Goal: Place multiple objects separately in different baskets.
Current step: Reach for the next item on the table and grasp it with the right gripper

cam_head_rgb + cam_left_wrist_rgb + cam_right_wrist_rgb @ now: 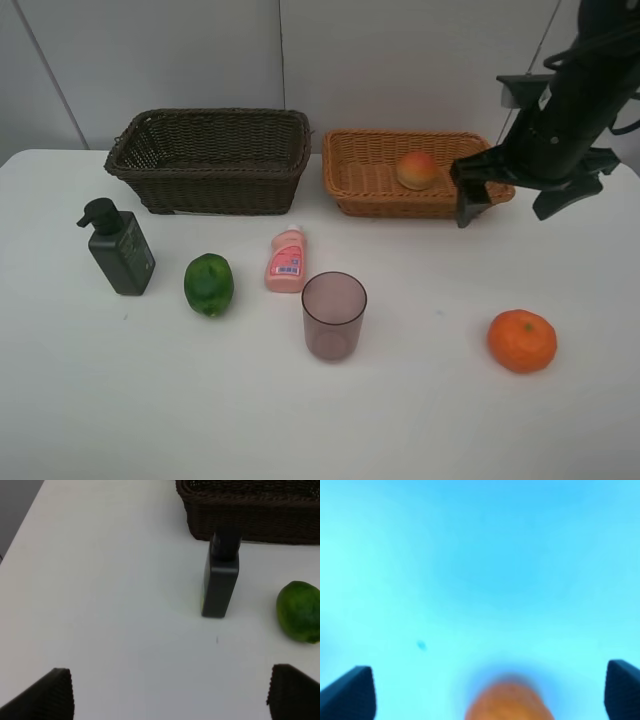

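Observation:
A red-yellow peach (417, 169) lies in the light tan basket (360, 180). The dark brown basket (212, 160) holds nothing that I can see. On the table stand a dark green pump bottle (119, 247), a green fruit (209, 284), a pink bottle (286, 260), a purplish cup (333, 315) and an orange tangerine (521, 341). My right gripper (510, 203) hangs open and empty above the table in front of the tan basket's right end; the tangerine (509, 700) shows blurred in its wrist view. My left gripper (170, 692) is open, with the pump bottle (220, 577) and green fruit (299, 611) ahead.
The white table (150, 400) runs to a pale wall behind the baskets. The dark basket's corner (250, 510) fills the far side of the left wrist view. The left arm does not show in the high view.

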You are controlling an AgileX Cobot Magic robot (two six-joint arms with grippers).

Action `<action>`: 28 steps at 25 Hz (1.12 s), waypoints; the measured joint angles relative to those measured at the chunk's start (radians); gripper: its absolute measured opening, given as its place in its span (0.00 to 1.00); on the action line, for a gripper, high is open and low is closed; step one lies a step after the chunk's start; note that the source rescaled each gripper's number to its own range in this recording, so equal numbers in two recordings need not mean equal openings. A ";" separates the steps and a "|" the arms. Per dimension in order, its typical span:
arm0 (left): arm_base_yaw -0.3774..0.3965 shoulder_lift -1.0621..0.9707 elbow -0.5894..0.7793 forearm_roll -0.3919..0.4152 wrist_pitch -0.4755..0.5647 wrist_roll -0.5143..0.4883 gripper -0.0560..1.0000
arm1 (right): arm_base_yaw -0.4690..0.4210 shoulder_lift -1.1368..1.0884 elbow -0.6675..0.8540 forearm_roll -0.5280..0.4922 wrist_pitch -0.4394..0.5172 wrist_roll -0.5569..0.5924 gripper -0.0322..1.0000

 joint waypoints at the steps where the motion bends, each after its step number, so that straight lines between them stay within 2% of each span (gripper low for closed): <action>1: 0.000 0.000 0.000 0.000 0.000 0.000 1.00 | 0.000 -0.020 0.035 0.001 -0.002 0.001 0.98; 9: 0.000 0.000 0.000 0.000 0.000 0.000 1.00 | -0.045 -0.068 0.233 0.004 -0.076 0.093 0.98; 16: 0.000 0.000 0.000 0.000 0.000 0.000 1.00 | -0.147 -0.069 0.365 0.005 -0.184 0.151 1.00; 23: 0.000 0.000 0.000 0.000 0.000 0.000 1.00 | -0.163 -0.069 0.386 0.048 -0.258 0.154 1.00; 28: 0.000 0.000 0.000 0.000 0.000 0.000 1.00 | -0.163 -0.036 0.386 0.064 -0.277 0.154 1.00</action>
